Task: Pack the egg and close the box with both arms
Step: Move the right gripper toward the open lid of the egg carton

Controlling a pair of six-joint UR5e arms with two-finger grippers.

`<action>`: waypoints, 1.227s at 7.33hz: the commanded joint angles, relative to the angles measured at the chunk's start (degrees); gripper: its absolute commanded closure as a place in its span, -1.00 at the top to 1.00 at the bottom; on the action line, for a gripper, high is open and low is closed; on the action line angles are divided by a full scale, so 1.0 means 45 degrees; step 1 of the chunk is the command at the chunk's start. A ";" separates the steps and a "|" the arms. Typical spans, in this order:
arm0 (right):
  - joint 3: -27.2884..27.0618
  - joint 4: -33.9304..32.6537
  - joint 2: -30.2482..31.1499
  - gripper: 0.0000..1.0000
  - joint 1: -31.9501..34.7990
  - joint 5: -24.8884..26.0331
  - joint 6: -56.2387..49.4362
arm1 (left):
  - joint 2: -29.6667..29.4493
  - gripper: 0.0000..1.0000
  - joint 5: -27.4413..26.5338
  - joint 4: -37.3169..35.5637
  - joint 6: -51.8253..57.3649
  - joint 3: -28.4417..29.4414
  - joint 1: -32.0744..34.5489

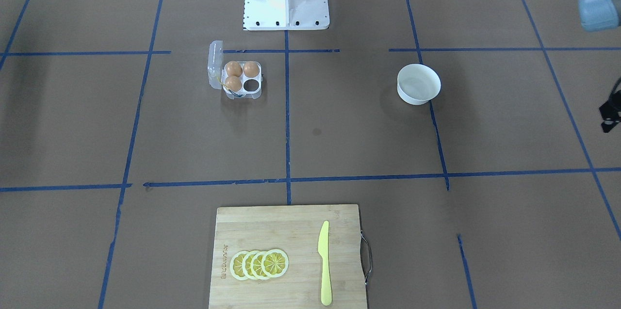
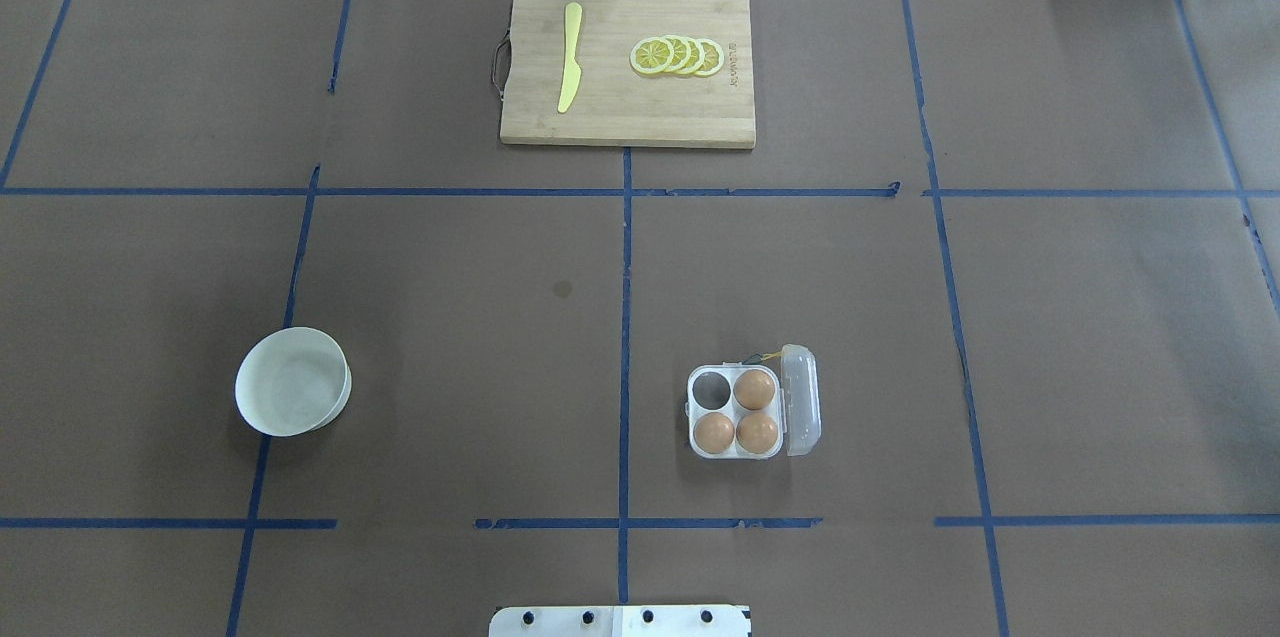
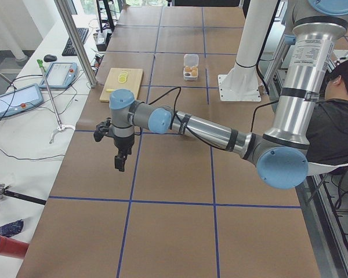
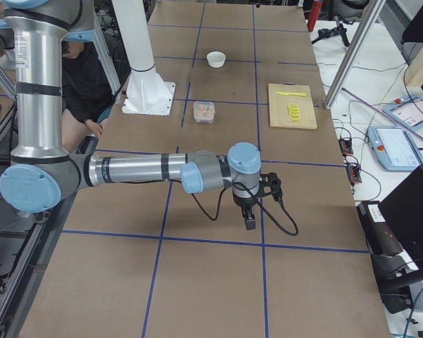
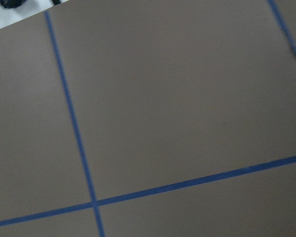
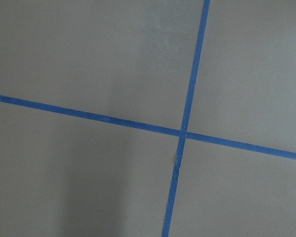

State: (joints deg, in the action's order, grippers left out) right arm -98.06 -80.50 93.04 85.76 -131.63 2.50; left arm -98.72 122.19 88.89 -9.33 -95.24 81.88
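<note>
Three eggs (image 2: 754, 389) in the box (image 2: 803, 401), bowl (image 2: 292, 383) well apart on the robot's left, cutting board (image 2: 620, 122) beyond both.

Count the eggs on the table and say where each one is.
3, all in the box: far-right egg, near-right egg and near-left egg, seen from overhead. The far-left cup is empty. None seems hidden.

The brown table (image 2: 450, 247), gridded with blue tape (image 2: 625, 247), carries the box (image 2: 711, 390). A white bowl (image 2: 292, 382) stands well to the box's left. A cutting board (image 2: 620, 122) lies far beyond the box.
</note>
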 commanded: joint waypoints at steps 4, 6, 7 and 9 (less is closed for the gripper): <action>-0.1619 0.0116 -0.0071 0.13 -0.2209 -0.0750 0.4572 | 0.1840 1.00 0.2358 -0.0184 0.3713 -0.0086 0.2292; -0.2853 0.0409 0.0026 -0.55 -0.4515 -0.0204 0.7964 | 0.1802 1.00 0.2358 -0.0164 0.3713 -0.0144 0.2292; -0.3071 0.1028 -0.0012 -0.64 -0.5841 0.0590 0.9758 | 0.1724 1.00 0.2377 -0.0184 0.3732 -0.0261 0.2311; -0.3112 0.3910 -0.0168 -1.00 -0.8090 0.1514 1.4015 | 0.1626 1.00 0.2377 -0.0184 0.3732 -0.0281 0.2292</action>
State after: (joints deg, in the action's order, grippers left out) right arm -111.69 -70.44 92.60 55.76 -127.18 54.33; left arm -91.18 132.88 88.04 7.42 -96.40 92.21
